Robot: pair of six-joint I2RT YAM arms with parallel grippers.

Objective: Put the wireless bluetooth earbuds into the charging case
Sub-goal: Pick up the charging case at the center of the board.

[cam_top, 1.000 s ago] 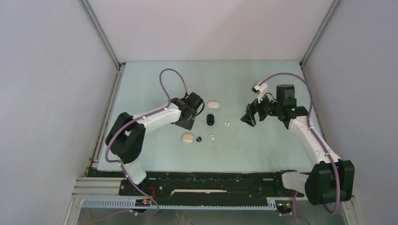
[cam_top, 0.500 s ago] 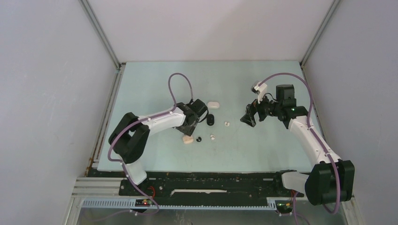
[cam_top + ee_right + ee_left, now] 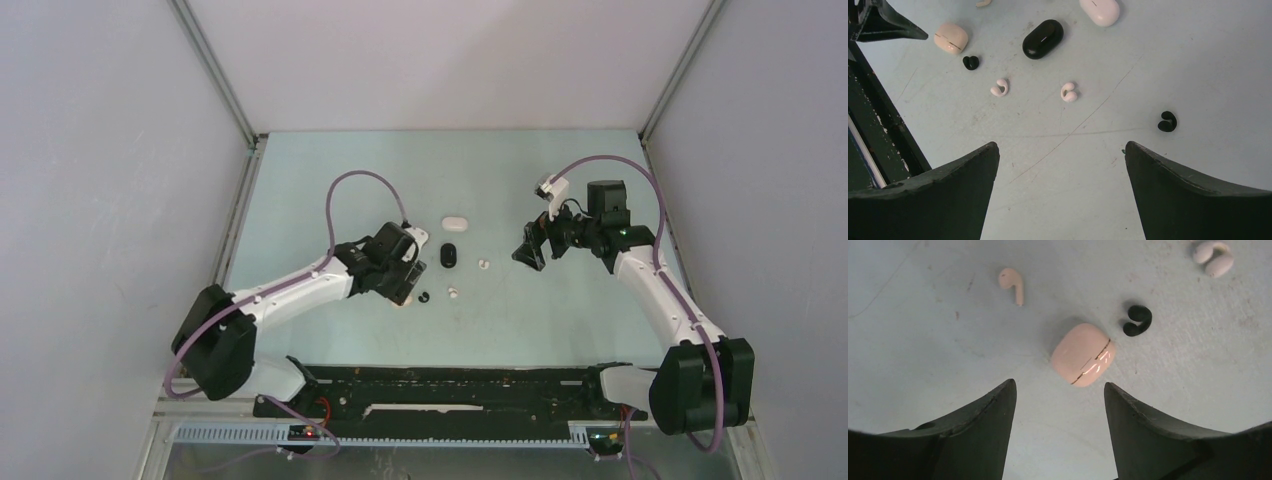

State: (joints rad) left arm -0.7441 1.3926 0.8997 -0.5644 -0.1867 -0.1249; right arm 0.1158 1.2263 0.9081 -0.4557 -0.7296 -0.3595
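Observation:
A shut beige charging case (image 3: 1083, 361) lies just beyond my left gripper (image 3: 1059, 385), which is open and holds nothing. Near that case lie a beige stemmed earbud (image 3: 1013, 285), a black earbud (image 3: 1137, 321) and a white earbud (image 3: 1214, 257). In the top view the left gripper (image 3: 403, 285) hangs over the beige case (image 3: 402, 300). My right gripper (image 3: 1060, 146) is open above bare table. Ahead of it lie two white earbuds (image 3: 999, 87) (image 3: 1068, 92), and a black earbud (image 3: 1167, 121) lies close to its right finger.
A shut black case (image 3: 449, 256) and a shut white case (image 3: 455, 224) lie at mid-table behind the earbuds. The right gripper (image 3: 522, 252) hovers right of them. The pale table (image 3: 330, 180) has grey walls on three sides and a black rail (image 3: 440, 395) at its near edge.
My left arm has swung its elbow toward the near left, and its gripper has come nearer, over the beige case. The right arm has not moved.

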